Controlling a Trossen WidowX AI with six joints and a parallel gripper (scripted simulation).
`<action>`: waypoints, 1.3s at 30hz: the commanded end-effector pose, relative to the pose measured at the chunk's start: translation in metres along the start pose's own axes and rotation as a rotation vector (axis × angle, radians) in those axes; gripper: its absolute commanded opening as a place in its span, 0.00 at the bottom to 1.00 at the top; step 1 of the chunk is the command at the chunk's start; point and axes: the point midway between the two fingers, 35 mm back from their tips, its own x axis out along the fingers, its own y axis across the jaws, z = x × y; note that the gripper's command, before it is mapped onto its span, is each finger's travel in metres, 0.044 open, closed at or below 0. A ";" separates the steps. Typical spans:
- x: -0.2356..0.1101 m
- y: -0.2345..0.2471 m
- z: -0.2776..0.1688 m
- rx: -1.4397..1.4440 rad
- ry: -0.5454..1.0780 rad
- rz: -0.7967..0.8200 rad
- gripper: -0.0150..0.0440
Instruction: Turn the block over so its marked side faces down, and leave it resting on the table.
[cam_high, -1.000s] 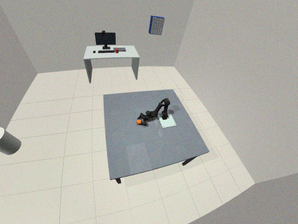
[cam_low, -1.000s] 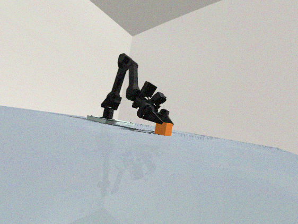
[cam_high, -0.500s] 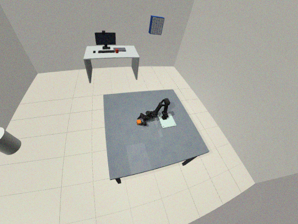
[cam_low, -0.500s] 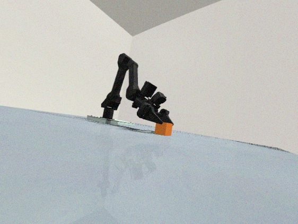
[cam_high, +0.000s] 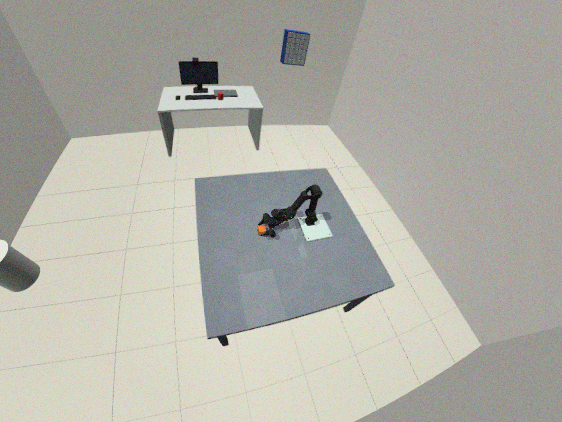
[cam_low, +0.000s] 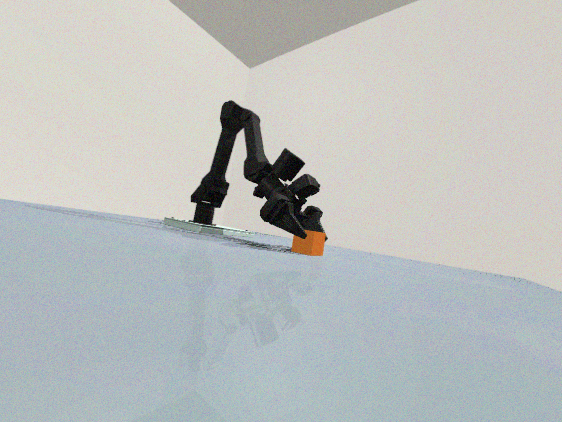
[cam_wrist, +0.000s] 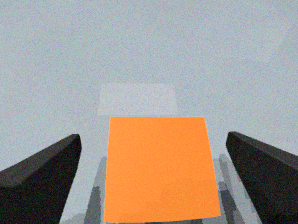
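Note:
An orange block (cam_high: 261, 229) (cam_low: 309, 243) (cam_wrist: 161, 168) rests flat on the grey table (cam_high: 280, 290) (cam_low: 150, 325). The faces I see are plain orange; no mark shows. My gripper (cam_high: 268, 226) (cam_low: 311, 224) (cam_wrist: 156, 140) is open wide, low over the table, with one black finger on each side of the block. In the wrist view there is a clear gap between each finger and the block.
The arm's base stands on a pale plate (cam_high: 316, 229) (cam_low: 207, 227) to the right of the block. A white desk (cam_high: 210, 100) with a monitor stands far off on the tiled floor. A grey cylinder (cam_high: 15, 270) shows at the left edge.

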 end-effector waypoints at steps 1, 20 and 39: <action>-0.010 0.000 0.025 0.002 0.156 0.002 1.00; -0.063 0.000 0.046 0.005 0.413 0.004 1.00; -0.049 0.000 0.081 0.003 0.854 0.004 1.00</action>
